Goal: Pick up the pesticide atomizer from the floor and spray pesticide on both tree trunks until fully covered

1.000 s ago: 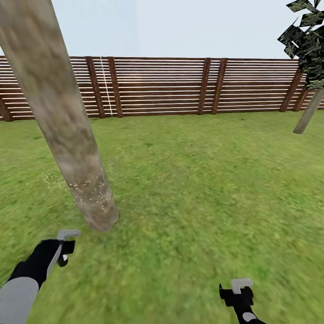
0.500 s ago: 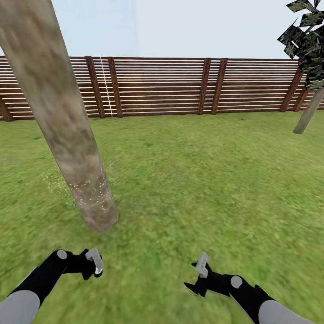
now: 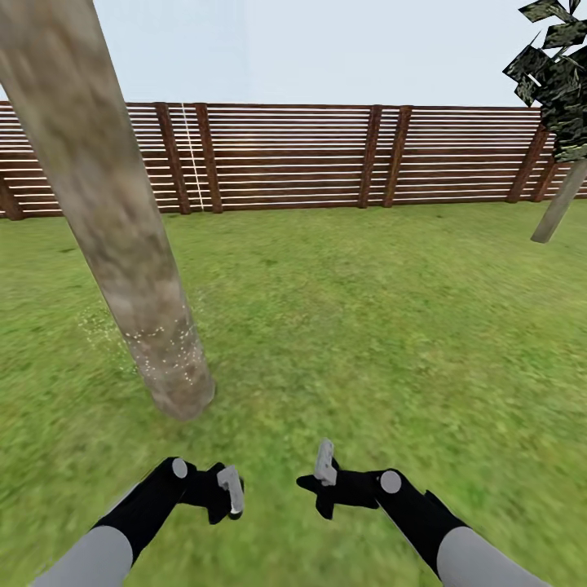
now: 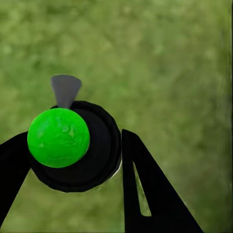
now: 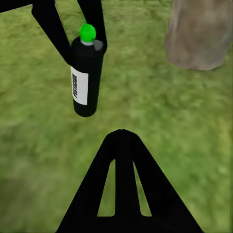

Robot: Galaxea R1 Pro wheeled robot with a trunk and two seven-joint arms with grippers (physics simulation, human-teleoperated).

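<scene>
left gripper [image 4: 73, 160] clamps the atomizer [image 5: 87, 73], a black, rigid, probably light can with a green cap, near its top, close before the trunk [image 3: 122, 244]. right gripper [image 5: 121, 133] pinched together, empty. smooth wall may slip; grip mid-body, nozzle free.

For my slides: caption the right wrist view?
Left end effector holds black pesticide atomizer above grass, beside a tree trunk.
</scene>
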